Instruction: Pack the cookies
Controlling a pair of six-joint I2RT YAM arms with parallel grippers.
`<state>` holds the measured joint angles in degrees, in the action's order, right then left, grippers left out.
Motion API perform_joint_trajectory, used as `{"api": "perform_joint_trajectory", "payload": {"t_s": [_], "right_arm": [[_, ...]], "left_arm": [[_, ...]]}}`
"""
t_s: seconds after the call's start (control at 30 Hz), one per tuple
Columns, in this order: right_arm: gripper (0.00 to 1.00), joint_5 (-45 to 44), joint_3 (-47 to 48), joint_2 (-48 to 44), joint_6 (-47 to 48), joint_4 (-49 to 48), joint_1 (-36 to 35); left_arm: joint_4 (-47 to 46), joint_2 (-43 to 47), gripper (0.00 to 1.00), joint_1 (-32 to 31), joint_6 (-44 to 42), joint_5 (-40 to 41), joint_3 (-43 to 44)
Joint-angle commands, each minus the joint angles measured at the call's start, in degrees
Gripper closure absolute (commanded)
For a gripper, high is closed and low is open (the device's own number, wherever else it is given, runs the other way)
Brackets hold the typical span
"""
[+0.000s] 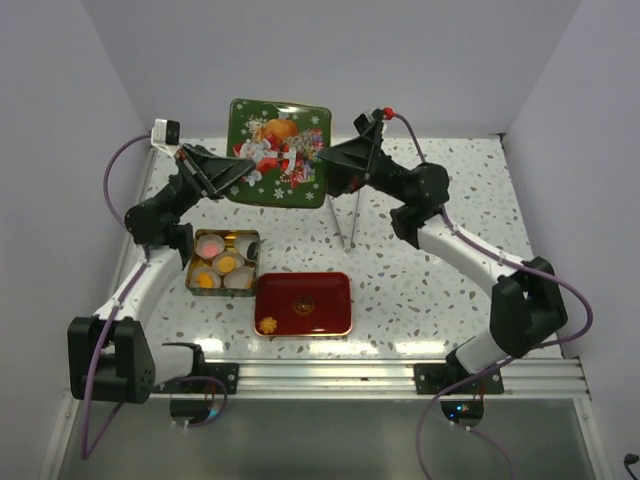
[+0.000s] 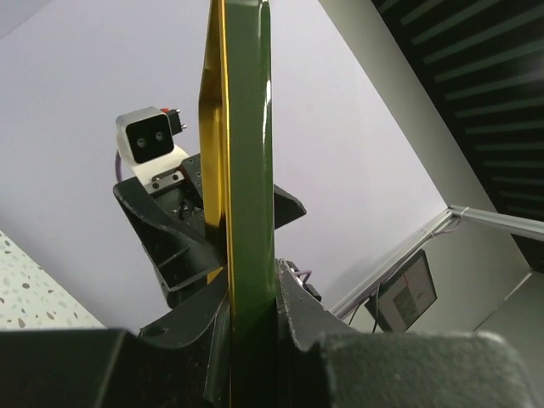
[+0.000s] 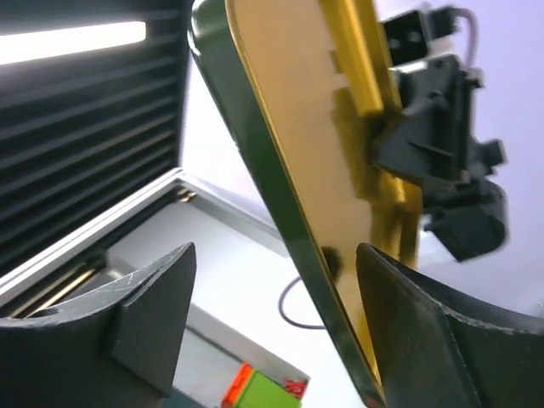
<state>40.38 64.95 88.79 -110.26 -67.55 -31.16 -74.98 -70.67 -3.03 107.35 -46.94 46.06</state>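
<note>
Lid (image 1: 279, 152): aloft, upper centre, judged mid-handover.
My left jaws: clenched on its edge, bearing it.
My right jaws: released, straddling opposite edge.

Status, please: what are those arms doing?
Left gripper shut on green lid. Right gripper open around lid's edge. Cookies in tin; one cookie on red tray.

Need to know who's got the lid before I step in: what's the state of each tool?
Left tool: closed on the green tin lid.
Right tool: open; the lid's edge sits between its fingers, unclamped.
</note>
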Motion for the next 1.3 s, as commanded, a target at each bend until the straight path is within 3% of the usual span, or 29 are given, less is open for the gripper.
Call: {"api": "perform_joint_trajectory", "payload": {"t_s": [0.0, 0.17, 0.27, 0.33, 0.47, 0.5, 0.67, 0.77, 0.8, 0.87, 1.07, 1.27], "right_arm": [[0.18, 6.3, 0.8, -7.0, 12.2, 14.8, 0.3], [0.16, 7.7, 4.0, -10.1, 27.7, 42.5, 0.6], [0.2, 6.5, 6.0, -10.2, 36.0, 53.8, 0.6], [0.23, 5.9, 6.2, -9.8, 38.6, 55.8, 0.5], [0.46, 4.3, 6.2, -8.6, 40.3, 57.6, -0.1], [0.56, 4.0, 6.4, -8.4, 41.0, 57.8, -0.4], [0.78, 3.7, 6.6, -7.1, 42.1, 57.8, -2.5], [0.83, 3.8, 5.7, -7.3, 41.4, 55.9, -2.9], [0.84, 4.0, 5.4, -7.7, 40.7, 54.8, -2.9], [0.86, 4.9, 4.5, -7.9, 40.0, 53.0, -2.9], [0.91, 4.0, 3.1, -9.3, 39.9, 52.8, -2.6], [0.91, 2.2, 3.8, -10.6, 43.1, 59.1, -1.5]], "left_arm": [[-4.7, 2.2, 1.0, 0.8, -2.7, -1.4, -1.3], [2.0, 7.1, 1.0, 1.8, -6.5, -4.2, -6.3], [10.4, 11.1, 1.0, 1.8, -11.3, -5.4, -8.8], [16.3, 12.7, 1.0, 2.0, -13.4, -5.9, -9.7], [24.1, 17.3, 1.0, 2.2, -17.6, -5.0, -11.8], [26.6, 17.8, 1.0, 2.2, -18.2, -4.9, -12.0], [32.3, 20.0, 0.97, 2.2, -21.4, -5.2, -12.1], [36.8, 20.8, 0.68, 2.2, -23.7, -5.5, -11.4], [40.6, 21.0, 0.51, 2.2, -24.7, -5.5, -11.0], [46.6, 21.6, 0.36, 2.2, -29.8, -5.0, -8.9], [72.5, 22.2, 0.12, 2.3, -46.2, 0.9, -1.4], [96.9, 21.1, 0.01, 2.5, -59.0, 10.6, 5.3]]}}
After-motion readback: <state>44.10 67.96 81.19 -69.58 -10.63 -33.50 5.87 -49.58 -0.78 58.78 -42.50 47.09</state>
